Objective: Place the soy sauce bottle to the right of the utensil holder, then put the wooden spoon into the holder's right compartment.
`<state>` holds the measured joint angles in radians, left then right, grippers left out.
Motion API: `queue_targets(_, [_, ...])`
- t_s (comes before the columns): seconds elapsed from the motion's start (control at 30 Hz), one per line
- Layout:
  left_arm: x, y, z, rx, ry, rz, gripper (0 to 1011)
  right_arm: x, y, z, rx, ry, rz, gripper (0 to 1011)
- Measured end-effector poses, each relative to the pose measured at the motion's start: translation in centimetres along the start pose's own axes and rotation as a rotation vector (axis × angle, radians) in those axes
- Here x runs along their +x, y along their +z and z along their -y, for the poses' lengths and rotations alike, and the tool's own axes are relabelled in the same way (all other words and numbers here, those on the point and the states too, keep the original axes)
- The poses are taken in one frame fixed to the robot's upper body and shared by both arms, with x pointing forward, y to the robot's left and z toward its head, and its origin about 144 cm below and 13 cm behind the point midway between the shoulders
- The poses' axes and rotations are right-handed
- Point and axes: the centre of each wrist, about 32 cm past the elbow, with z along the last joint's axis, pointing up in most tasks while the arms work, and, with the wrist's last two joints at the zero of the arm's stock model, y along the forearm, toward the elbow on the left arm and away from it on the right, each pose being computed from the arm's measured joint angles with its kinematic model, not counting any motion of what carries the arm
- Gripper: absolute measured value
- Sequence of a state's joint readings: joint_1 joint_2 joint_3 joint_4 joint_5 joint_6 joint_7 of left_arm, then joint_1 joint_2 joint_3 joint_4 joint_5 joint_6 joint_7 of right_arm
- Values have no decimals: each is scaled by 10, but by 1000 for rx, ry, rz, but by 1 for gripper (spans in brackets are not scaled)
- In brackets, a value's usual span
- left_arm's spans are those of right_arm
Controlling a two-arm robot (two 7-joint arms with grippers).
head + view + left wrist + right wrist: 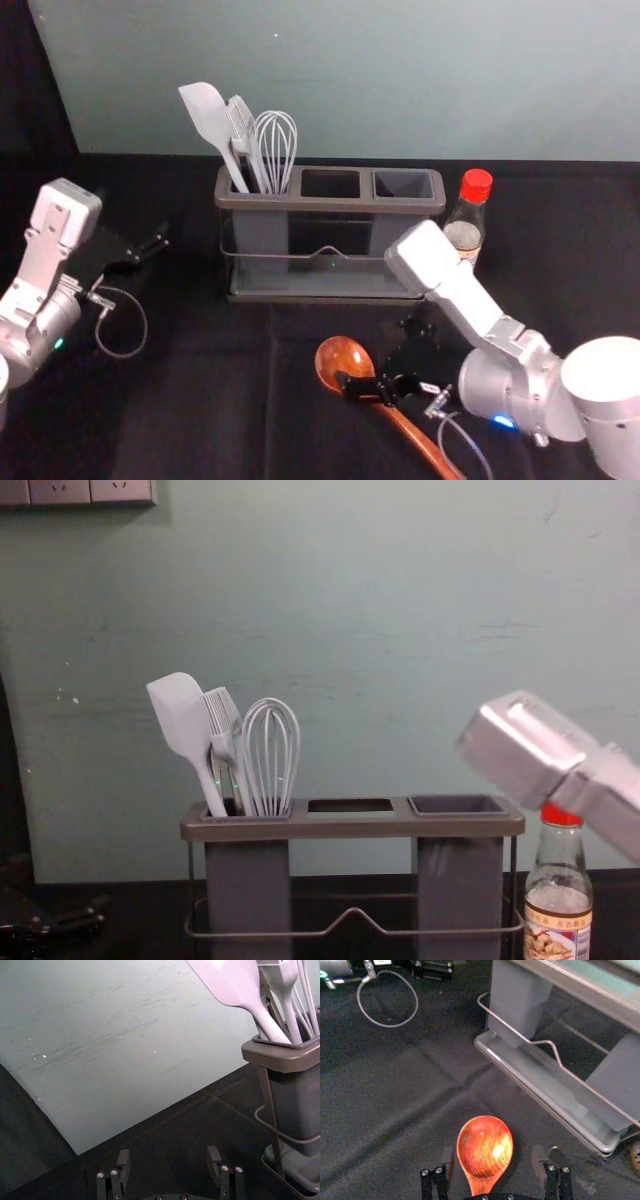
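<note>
Cloth, black, meets a greenish wall, right tool wide at the spoon, left tool wide near the holder.

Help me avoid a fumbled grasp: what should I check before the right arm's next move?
1. Soy sauce bottle standing right of the utensil holder: ok.
2. Holder's right compartment free to receive the spoon: ok, no utensil in it.
3. Right hand open, with the wooden spoon between its fingers: ok.
4. Spoon gripped, ready to lift: not ok, the fingers stand apart.
5. Fingers low enough to close on it: cannot tell.
6. Left hand clear of the holder: ok.
</note>
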<state>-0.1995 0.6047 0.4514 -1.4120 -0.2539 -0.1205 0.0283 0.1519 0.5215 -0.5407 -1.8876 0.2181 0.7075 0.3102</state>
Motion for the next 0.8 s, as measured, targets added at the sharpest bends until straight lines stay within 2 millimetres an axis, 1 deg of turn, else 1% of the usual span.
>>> queue_targets(0.37, [0,0,0,0,0,0,1005,-3,5,-19,-72,1,-63,1003])
queue_targets(0.8, [0,0,0,0,0,0,1005,-6,13,-30,-94,13,-80,1003])
